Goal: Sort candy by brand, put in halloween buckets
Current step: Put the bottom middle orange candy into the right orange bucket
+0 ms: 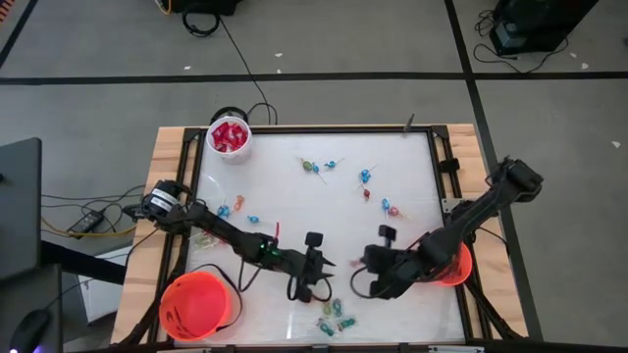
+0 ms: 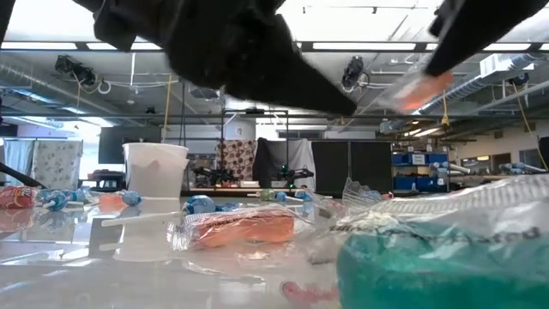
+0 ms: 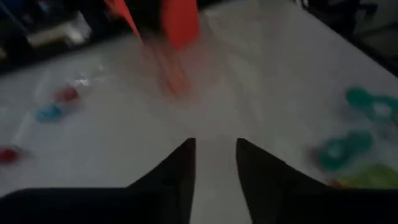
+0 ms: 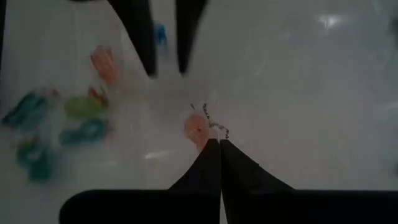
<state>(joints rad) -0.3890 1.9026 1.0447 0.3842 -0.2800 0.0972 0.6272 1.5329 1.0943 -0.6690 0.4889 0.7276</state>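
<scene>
The right gripper [image 4: 219,144] has its fingers pinched together on a pale orange wrapped candy [image 4: 196,128] held above the desk [image 4: 311,93] at their tips, while the left gripper [image 4: 165,71], fingers narrowly parted and empty, faces it from just beyond.

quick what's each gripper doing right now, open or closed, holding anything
Left gripper: open, empty, over the white table.
Right gripper: shut, holding a small orange wrapped candy at its tips.

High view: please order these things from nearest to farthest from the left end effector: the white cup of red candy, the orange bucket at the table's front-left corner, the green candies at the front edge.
From the left end effector:
1. Green candies, just in front of it.
2. Orange bucket, front-left corner.
3. White cup, far-left corner.
</scene>
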